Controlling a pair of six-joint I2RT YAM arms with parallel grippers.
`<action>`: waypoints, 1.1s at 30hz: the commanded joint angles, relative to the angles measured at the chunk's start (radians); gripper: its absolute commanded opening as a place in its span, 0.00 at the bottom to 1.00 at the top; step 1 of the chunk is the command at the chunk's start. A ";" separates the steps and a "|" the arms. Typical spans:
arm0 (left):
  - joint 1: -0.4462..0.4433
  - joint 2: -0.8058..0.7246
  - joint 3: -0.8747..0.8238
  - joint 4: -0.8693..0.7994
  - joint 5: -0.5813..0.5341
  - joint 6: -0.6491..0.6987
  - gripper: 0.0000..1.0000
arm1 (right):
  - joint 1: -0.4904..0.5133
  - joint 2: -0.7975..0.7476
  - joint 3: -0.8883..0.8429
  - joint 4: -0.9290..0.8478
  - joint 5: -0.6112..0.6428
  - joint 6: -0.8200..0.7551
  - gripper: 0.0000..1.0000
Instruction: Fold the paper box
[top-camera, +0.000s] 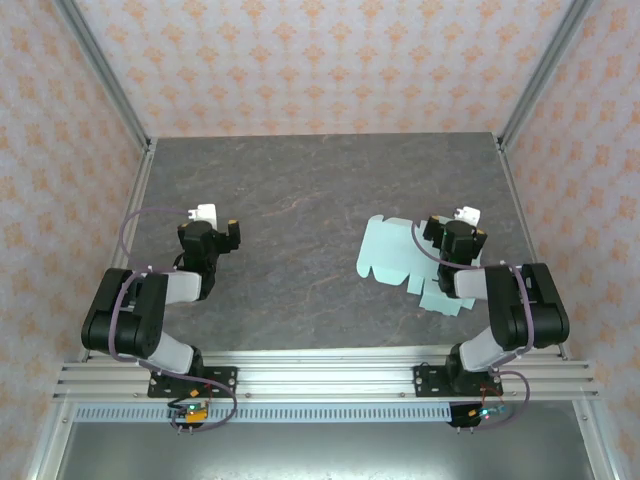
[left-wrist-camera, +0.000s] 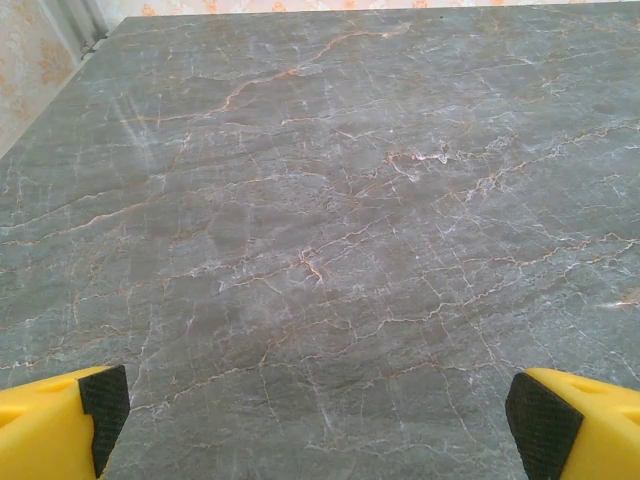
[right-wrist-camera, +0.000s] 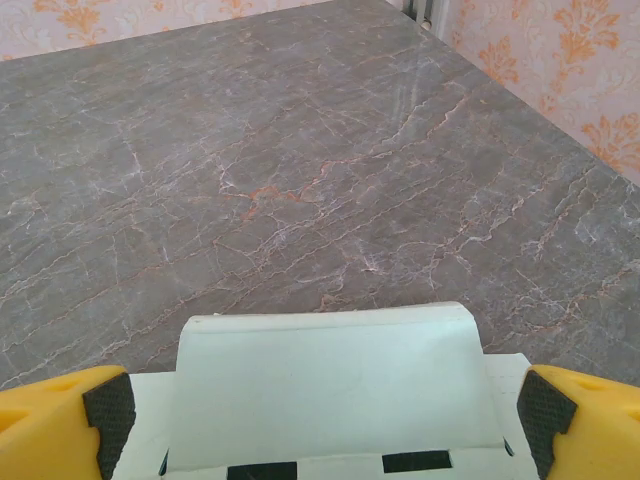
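The paper box lies as a flat pale mint-green die-cut sheet on the right half of the dark marble table, partly under my right arm. My right gripper hovers over the sheet's right part, jaws wide apart. In the right wrist view a wide flap of the paper box lies below and between the yellow fingers, untouched, with two dark slots at its near edge. My left gripper stands open over bare table at the left. Its black pads frame only marble.
Patterned walls and metal frame posts enclose the table on three sides. An aluminium rail with both arm bases runs along the near edge. Marble lies between the two arms and toward the back.
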 joint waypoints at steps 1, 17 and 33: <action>0.007 -0.004 0.022 0.012 -0.020 -0.008 1.00 | 0.005 -0.010 0.006 0.022 0.020 0.005 0.99; 0.006 -0.004 0.022 0.012 -0.019 -0.007 1.00 | 0.005 -0.011 0.006 0.021 0.020 0.005 0.99; -0.032 -0.147 0.099 -0.233 -0.131 -0.016 1.00 | -0.005 -0.268 0.069 -0.326 0.144 0.110 0.99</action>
